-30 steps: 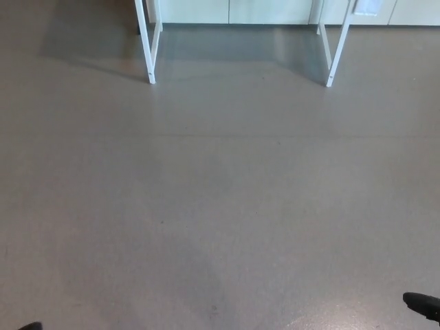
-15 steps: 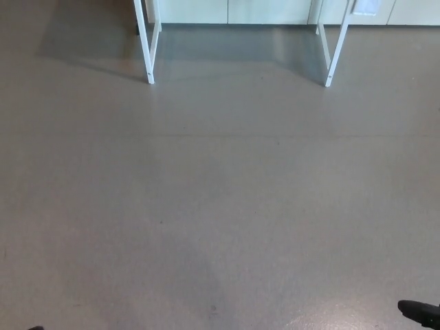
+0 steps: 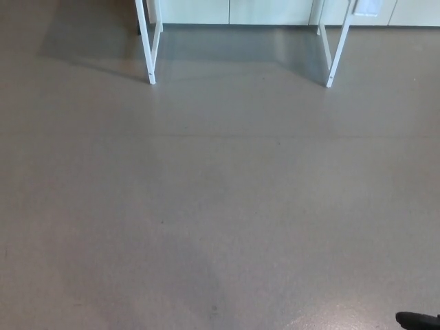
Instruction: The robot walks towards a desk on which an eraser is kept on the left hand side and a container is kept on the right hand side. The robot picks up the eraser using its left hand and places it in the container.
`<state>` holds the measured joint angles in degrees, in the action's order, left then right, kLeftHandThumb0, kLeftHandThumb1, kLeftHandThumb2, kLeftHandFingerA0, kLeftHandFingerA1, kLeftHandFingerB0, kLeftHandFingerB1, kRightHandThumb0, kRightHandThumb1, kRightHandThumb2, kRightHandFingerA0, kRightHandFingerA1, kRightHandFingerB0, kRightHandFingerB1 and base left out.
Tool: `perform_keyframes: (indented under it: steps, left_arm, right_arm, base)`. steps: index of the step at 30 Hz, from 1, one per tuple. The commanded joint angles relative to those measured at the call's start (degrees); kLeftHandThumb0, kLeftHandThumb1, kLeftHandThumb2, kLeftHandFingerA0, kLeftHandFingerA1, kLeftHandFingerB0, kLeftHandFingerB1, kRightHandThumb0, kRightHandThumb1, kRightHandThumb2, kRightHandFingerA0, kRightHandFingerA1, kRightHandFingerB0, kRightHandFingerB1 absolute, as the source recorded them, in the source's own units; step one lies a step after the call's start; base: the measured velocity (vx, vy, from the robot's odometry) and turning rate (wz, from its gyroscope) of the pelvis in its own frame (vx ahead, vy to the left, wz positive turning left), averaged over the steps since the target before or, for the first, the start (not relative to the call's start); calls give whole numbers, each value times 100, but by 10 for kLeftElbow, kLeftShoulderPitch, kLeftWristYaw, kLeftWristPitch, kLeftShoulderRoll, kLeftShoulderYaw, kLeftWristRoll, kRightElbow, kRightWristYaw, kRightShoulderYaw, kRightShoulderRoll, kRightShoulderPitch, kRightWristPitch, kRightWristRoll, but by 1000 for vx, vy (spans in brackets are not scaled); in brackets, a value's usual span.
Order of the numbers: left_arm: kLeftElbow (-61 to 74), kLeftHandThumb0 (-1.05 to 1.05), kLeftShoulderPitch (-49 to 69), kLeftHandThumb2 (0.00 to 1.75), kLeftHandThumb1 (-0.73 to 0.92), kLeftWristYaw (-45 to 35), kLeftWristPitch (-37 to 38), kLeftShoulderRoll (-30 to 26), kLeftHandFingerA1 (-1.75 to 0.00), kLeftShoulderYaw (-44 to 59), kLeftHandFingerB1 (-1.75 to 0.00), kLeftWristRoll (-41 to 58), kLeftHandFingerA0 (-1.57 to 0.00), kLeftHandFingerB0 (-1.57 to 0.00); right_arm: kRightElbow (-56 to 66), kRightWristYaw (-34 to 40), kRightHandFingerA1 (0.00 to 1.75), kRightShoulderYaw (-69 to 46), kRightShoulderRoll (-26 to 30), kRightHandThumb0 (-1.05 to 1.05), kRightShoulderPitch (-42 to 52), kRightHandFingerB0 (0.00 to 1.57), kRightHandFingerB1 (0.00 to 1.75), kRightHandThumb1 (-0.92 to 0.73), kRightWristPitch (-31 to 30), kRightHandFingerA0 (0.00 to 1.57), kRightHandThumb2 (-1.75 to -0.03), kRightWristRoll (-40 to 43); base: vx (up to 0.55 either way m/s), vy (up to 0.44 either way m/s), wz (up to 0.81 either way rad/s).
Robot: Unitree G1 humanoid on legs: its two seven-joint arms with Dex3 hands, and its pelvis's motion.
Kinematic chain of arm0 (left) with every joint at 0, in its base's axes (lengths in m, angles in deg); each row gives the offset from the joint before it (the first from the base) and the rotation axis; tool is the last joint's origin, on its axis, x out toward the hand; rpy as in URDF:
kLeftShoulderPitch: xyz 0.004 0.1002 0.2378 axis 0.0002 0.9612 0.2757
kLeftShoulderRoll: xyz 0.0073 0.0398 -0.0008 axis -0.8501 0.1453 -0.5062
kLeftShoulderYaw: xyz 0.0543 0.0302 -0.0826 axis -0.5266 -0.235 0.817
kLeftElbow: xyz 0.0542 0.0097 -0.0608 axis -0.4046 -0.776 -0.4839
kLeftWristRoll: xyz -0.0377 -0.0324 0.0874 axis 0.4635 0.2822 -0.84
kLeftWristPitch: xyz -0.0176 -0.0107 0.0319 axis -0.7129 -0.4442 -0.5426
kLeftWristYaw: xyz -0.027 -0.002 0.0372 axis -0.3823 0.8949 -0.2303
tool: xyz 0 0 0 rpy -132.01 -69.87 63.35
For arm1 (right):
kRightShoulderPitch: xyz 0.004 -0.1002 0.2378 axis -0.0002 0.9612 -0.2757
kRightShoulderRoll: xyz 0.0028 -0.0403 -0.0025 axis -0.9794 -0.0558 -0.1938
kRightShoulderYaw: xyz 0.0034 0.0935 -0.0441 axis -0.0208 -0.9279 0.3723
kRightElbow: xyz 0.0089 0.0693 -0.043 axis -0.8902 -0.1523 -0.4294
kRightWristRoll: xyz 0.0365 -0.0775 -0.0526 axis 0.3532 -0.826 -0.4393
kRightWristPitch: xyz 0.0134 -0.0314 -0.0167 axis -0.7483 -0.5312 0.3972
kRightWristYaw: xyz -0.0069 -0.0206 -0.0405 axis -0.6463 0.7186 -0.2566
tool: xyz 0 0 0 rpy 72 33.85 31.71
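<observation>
A wide stretch of plain grey floor [image 3: 220,206] fills nearly the whole head view, smooth and faintly mottled, with a thin seam line running across it in the upper half. At the top edge stand two pairs of thin white metal legs: one pair at upper left [image 3: 147,48], the other at upper right [image 3: 335,51], each pair meeting the floor at a small foot. Between and behind them runs a band of pale cabinet fronts [image 3: 234,10]. Soft shadow darkens the floor beneath.
</observation>
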<state>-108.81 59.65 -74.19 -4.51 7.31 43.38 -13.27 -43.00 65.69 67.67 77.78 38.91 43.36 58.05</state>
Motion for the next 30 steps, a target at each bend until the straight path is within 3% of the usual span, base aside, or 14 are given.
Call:
perform_keyframes:
  steps: [1, 2, 5, 11, 12, 15, 16, 20, 30]
  left_arm:
    - [-4, -39, -15, 66, 52, -3, 33, -1, -36, 4, -35, 6, -23, -24]
    - [-6, -33, -19, 58, 57, -2, 35, -1, -29, 4, -31, 6, -24, -28]
    - [-12, -40, -33, 67, 51, 12, 36, 1, -37, 3, -36, -2, -26, -25]
    - [-44, -35, -54, 58, 57, 10, 69, 4, -30, -7, -31, -14, -25, -28]
    - [-46, -35, -54, 58, 56, 11, 69, 5, -30, -8, -31, -14, -26, -29]
    - [-58, -35, -57, 57, 56, 15, 82, 3, -30, -12, -31, -22, -27, -28]
    - [-62, -42, -53, 67, 51, 14, 87, 2, -37, -13, -36, -24, -25, -24]
    - [-70, -41, -41, 67, 54, 16, 93, -3, -36, -16, -35, -28, -25, -24]
    - [-63, -39, -29, 67, 55, 24, 98, -6, -36, -27, -35, -38, -26, -24]
  right_arm:
    - [-5, 3, 53, 2, 15, -31, 6, 47, 47, -45, 18, 59, -53, -15]
    - [-7, 1, 59, 3, 15, -36, 7, 44, 54, -39, 19, 54, -66, -14]
    - [-5, 1, 59, 6, 15, -36, 12, 44, 54, -39, 22, 54, -67, -16]
    - [-7, -1, 58, 8, 16, -35, 9, 45, 54, -39, 17, 55, -66, -15]
    - [-5, -1, 53, 8, 17, -29, 10, 48, 47, -46, 16, 60, -53, -16]
    - [-3, 0, 54, 11, 19, -29, 9, 47, 47, -46, 18, 60, -53, -18]
    - [-2, 1, 54, 11, 18, -28, 10, 47, 48, -46, 17, 60, -53, -17]
    - [-4, -2, 54, 17, 23, -30, 10, 48, 48, -47, 18, 61, -53, -17]
    - [-9, -2, 55, 21, 26, -33, 8, 49, 48, -46, 24, 65, -53, -20]
  base:
    - [0, 0, 0]
    - [0, 0, 0]
    - [0, 0, 0]
    - [0, 0, 0]
    - [0, 0, 0]
    - [-17, -66, 0]
    - [1, 36, 29]
    - [40, 88, 3]
    - [118, 379, -16]
